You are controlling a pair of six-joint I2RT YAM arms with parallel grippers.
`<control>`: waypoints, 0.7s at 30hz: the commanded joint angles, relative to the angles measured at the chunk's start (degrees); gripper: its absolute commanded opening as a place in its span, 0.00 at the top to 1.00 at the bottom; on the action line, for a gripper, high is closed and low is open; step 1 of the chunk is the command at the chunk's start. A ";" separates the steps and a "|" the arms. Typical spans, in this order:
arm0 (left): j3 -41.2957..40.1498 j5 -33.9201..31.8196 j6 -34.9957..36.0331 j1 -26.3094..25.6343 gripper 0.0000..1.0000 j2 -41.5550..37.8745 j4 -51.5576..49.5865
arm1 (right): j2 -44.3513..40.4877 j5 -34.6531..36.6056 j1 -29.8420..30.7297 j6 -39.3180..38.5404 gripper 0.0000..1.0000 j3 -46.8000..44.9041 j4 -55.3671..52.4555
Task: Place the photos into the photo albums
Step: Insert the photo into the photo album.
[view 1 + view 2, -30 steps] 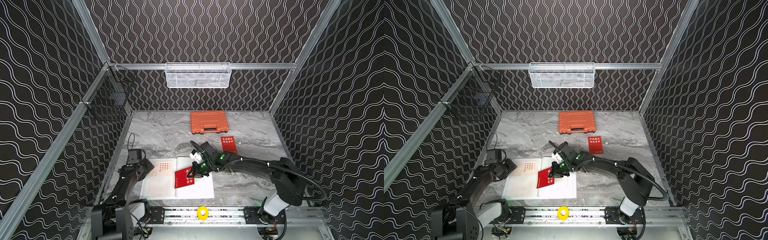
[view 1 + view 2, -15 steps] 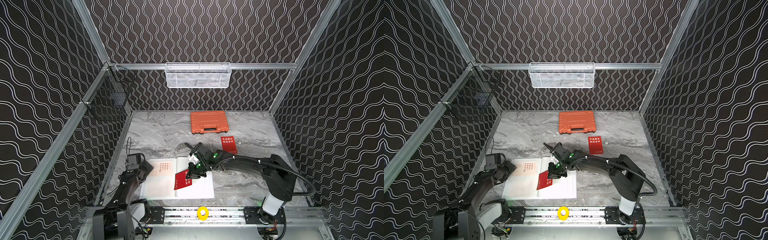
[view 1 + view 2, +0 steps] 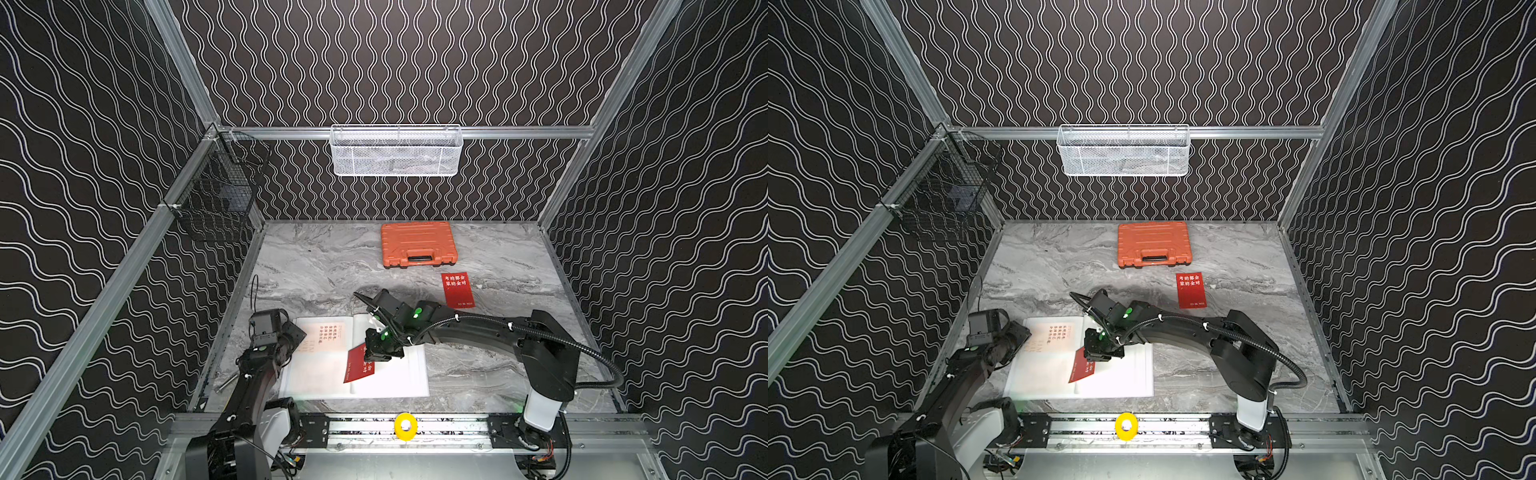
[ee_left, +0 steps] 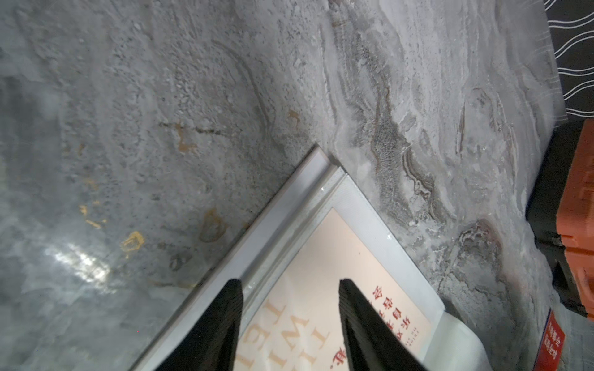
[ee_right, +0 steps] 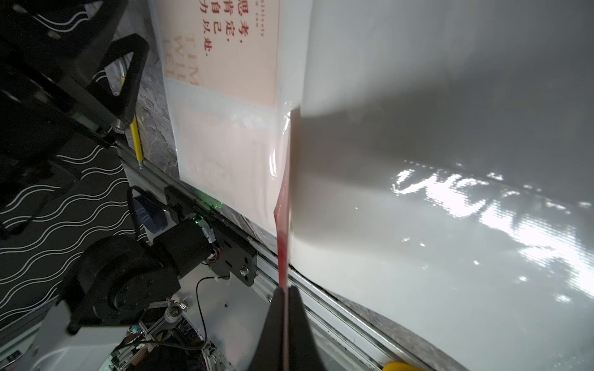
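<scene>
The photo album [image 3: 390, 380] [image 3: 1121, 380] lies open near the table's front left, white pages up. A cream photo [image 3: 328, 336] [image 4: 324, 266] sits in its left page's sleeve. My right gripper [image 3: 380, 354] [image 5: 284, 293] is shut on a red photo [image 3: 360, 368] [image 3: 1082, 367], which hangs tilted over the album's middle fold and shows edge-on [image 5: 283, 231] in the right wrist view. My left gripper [image 3: 296, 335] [image 4: 289, 290] is open above the album's far left corner, nothing between its fingers. Another red photo [image 3: 458, 289] [image 3: 1191, 289] lies flat on the table to the right.
An orange tool case [image 3: 419, 244] [image 3: 1153, 244] lies at the back of the marble table. A white mesh basket [image 3: 397, 150] hangs on the back wall and a black wire basket [image 3: 220, 195] on the left wall. A yellow knob [image 3: 405, 426] sits on the front rail.
My right gripper has carried the red photo a little leftward and toward the front, over the album's fold. The left gripper has stayed almost in place.
</scene>
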 commanded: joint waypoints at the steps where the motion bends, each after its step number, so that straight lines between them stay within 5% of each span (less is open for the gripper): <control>1: -0.40 -0.93 -0.93 0.11 0.47 -0.73 1.07 | 0.52 3.11 0.67 1.53 1.00 1.25 -4.03; 21: -0.81 -0.12 -1.09 0.18 0.47 -0.61 1.91 | 1.52 8.24 2.05 -1.29 1.00 6.35 -12.77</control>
